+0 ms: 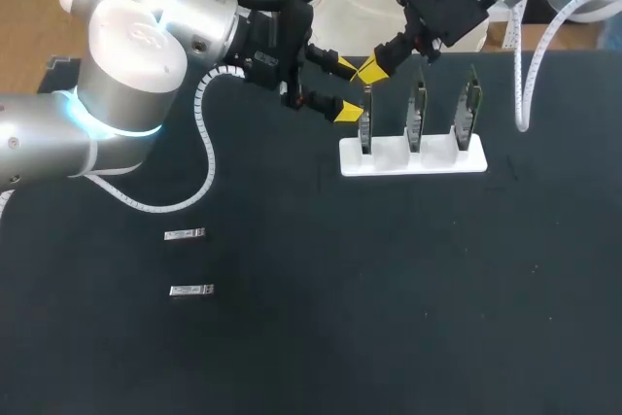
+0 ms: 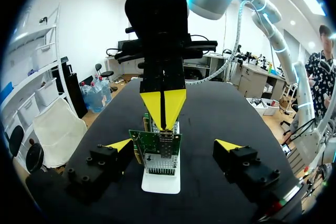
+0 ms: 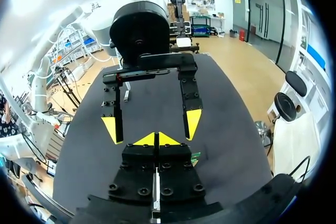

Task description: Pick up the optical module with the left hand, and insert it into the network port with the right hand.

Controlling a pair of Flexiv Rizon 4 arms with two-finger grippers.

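Black worktop (image 1: 389,337) bears a white rack (image 1: 413,157), with my left hand (image 1: 345,88) spread beside it, my right hand (image 1: 372,71) pressed together above it and two optical modules (image 1: 185,234) well apart from it, so the left hand should, I judge, pinch one squarely across its long sides

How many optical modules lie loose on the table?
2. Farther module lies left of centre; nearer module just in front. Others may be hidden.
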